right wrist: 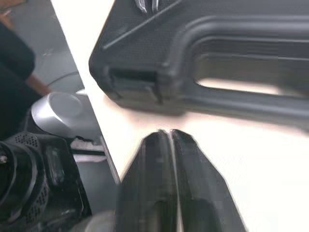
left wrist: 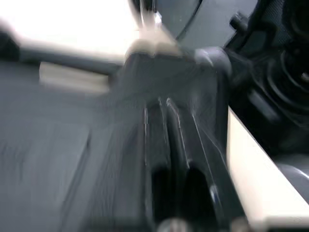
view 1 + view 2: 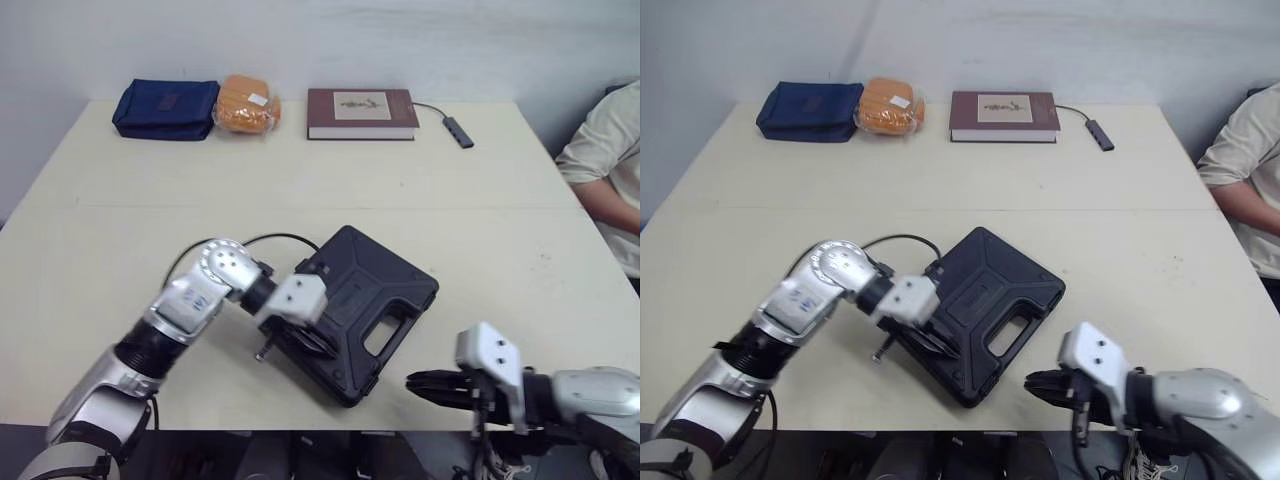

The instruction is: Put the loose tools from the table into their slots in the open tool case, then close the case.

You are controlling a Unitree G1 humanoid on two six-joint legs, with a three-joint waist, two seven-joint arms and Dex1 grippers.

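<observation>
We find the tool case (image 3: 378,283) lying shut near the front edge of the desk (image 3: 300,190); the closing step is in hand. Left hand (image 3: 305,338) rests on its lid, fingers together, empty; right hand (image 1: 170,134), pinched together and empty, sits just beside it. Next, we judge: press the latches home

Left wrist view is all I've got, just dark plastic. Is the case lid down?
Observer: Yes, the tool case lies closed on the table, handle side towards the robot's right.
Operator: Where's the right gripper?
Observer: The right gripper is shut, by the table's front edge, apart from the case's near corner.
Operator: Anyone close?
Observer: A person in a pale sleeve is at the table's right side.
</observation>
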